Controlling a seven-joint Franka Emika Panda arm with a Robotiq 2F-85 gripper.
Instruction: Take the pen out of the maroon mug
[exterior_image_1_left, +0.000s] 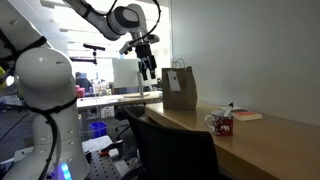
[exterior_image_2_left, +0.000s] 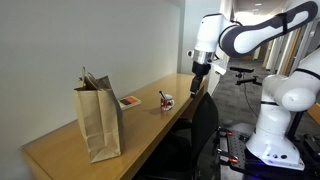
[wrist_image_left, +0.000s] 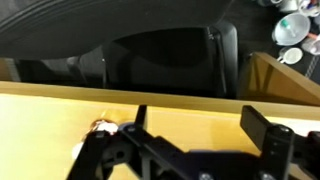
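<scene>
1. The pen (exterior_image_1_left: 228, 109) was way too small in both exterior views, just a thin speck above the maroon mug (exterior_image_1_left: 221, 124).
2. Wrist view: only a reddish sliver of the maroon mug showed at lower left, the rest hidden behind the gripper (wrist_image_left: 196, 125).
3. That gripper was dark, blurry and chopped by the bottom edge.

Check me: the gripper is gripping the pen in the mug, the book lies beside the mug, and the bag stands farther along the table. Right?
No. The gripper hangs in the air, clear of the mug, and the pen stands in it untouched; both exterior views show this. The book lies beside the mug, the bag farther along the table.
</scene>
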